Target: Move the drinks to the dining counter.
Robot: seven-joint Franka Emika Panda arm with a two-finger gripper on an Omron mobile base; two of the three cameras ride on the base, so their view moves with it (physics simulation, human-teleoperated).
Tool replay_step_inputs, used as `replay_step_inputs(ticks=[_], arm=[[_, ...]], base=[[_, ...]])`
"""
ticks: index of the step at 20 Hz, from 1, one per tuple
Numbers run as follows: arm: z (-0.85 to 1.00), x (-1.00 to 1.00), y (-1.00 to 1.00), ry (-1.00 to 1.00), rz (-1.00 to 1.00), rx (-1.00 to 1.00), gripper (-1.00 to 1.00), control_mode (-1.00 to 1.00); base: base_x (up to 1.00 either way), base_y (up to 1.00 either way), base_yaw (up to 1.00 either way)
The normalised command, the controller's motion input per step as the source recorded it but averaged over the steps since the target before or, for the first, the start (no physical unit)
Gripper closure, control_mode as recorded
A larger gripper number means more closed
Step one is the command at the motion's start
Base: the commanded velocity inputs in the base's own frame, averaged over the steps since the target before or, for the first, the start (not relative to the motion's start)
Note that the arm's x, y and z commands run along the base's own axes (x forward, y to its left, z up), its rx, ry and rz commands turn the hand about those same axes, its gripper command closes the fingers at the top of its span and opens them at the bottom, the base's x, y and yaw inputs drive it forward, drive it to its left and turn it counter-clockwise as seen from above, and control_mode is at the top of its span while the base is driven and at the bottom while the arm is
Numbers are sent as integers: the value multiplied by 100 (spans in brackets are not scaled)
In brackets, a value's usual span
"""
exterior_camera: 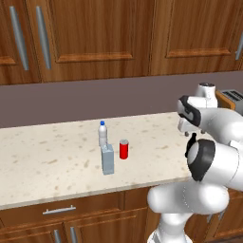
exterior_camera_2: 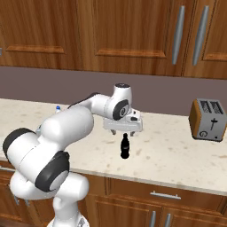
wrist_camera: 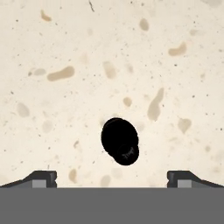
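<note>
Gripper (exterior_camera_2: 123,131) hung released above a black bottle (exterior_camera_2: 125,146) on the counter (exterior_camera: 57,161).

From largest to smallest, I had the speckled counter, the toaster (exterior_camera_2: 207,119) at its far end, then the drinks standing close together well to the arm's left: carton (exterior_camera: 107,159), water bottle (exterior_camera: 102,133) just behind it, can (exterior_camera: 124,149) beside it. I saw no dining counter here. The carton I judged light and crushable, best taken across its flat sides; the can stiff but slick, gripped mid-body; the water bottle thin-walled, held below the cap (exterior_camera: 102,122). In the hand view the black bottle (wrist_camera: 120,140) sat between the spread fingertips (wrist_camera: 43,178), untouched.
</note>
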Motion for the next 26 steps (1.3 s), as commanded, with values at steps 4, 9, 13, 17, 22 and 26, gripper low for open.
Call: replay_step_inputs(ticks=[4,9,13,17,22,26], arm=[[-13,0,-17,0,0,0,-100,-100],[-19,1,-11,0,0,0,-100,-100],[-3,3,0,0,0,0,-100,-100],[0,0,0,0,0,0,-100,-100],[0,0,1,0,0,0,-100,-100],[0,7,0,0,0,0,-100,-100]], base=[[0,0,0],[0,0,0],[0,0,0],[0,0,0],[0,0,0],[0,0,0]])
